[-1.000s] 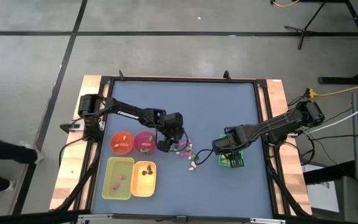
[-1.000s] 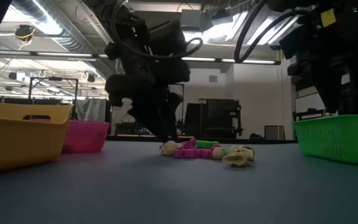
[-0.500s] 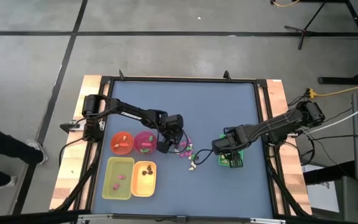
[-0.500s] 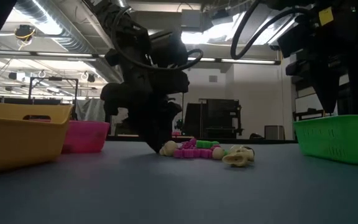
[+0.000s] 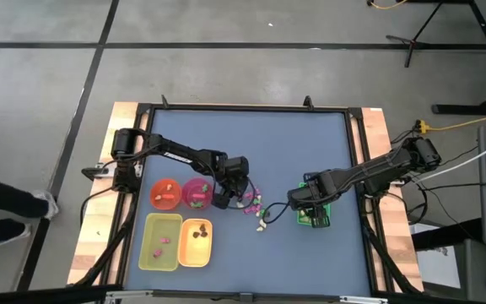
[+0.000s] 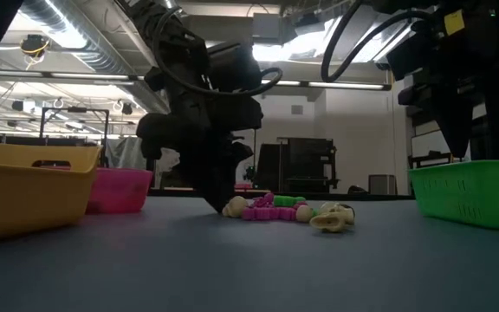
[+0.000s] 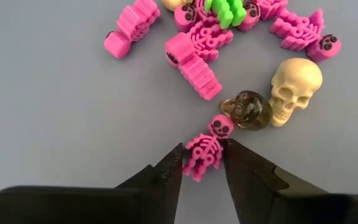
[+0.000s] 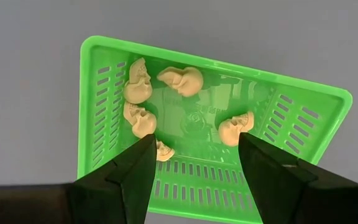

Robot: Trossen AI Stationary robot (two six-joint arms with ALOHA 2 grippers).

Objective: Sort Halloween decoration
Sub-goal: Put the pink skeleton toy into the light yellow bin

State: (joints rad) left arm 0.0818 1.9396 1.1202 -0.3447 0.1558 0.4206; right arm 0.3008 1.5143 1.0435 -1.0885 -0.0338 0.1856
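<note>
On the blue table (image 5: 251,135), the left gripper (image 7: 202,163) pinches a magenta skeleton (image 7: 206,148); next, lifting toward a bowl. The right gripper (image 8: 195,163) hangs wide over the green basket (image 8: 291,118).

A lab or workshop; bare concrete floor (image 5: 226,67), exposed ceiling ducts (image 6: 68,35), strip lights; equipment racks (image 6: 306,165) behind.

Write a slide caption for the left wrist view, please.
Left gripper closing around a magenta skeleton, beside a brown skull and a cream skull.

Two matte black jointed arms trail looping black cables, each ending in a gripper of two tapered, wedge-shaped black fingers (image 7: 166,180).
</note>
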